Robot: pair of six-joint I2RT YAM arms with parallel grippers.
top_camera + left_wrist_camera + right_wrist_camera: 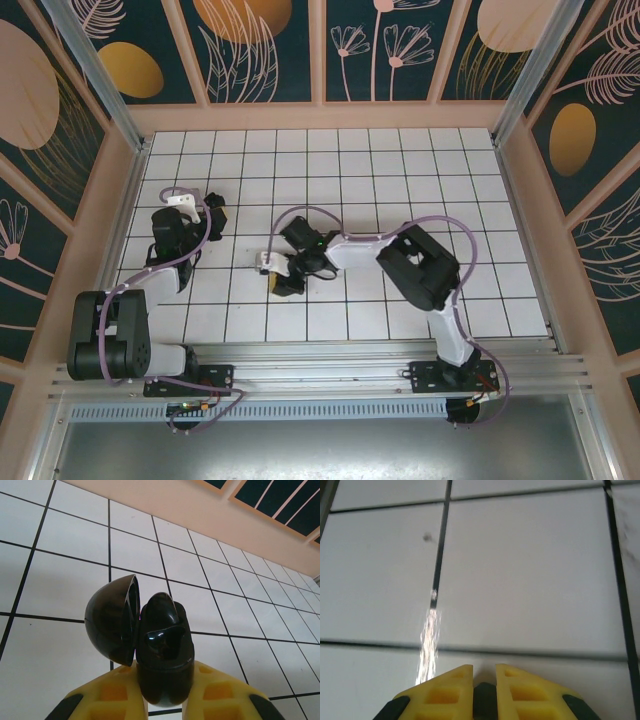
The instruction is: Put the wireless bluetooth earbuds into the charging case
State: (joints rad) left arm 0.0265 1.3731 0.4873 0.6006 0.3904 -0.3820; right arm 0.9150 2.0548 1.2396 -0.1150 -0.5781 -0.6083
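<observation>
Currently left gripper (pixel 165 685) clamps the open black case (pixel 162 645), lid swung left, near the table's (pixel 400 170) left edge. Mid-table, right gripper (pixel 484 671) is pinched narrow on what looks like a black earbud (pixel 484 698). Lift straight, then align the stem over its socket.

The table (pixel 400 160) is white tile ruled with black lines. The walls (pixel 270 70) along the frame's top are dark teal with pink flower outlines and orange ovals. The case (pixel 162 645) is glossy black. The left gripper (pixel 162 680) and right gripper (pixel 484 672) are yellow, black-edged.
</observation>
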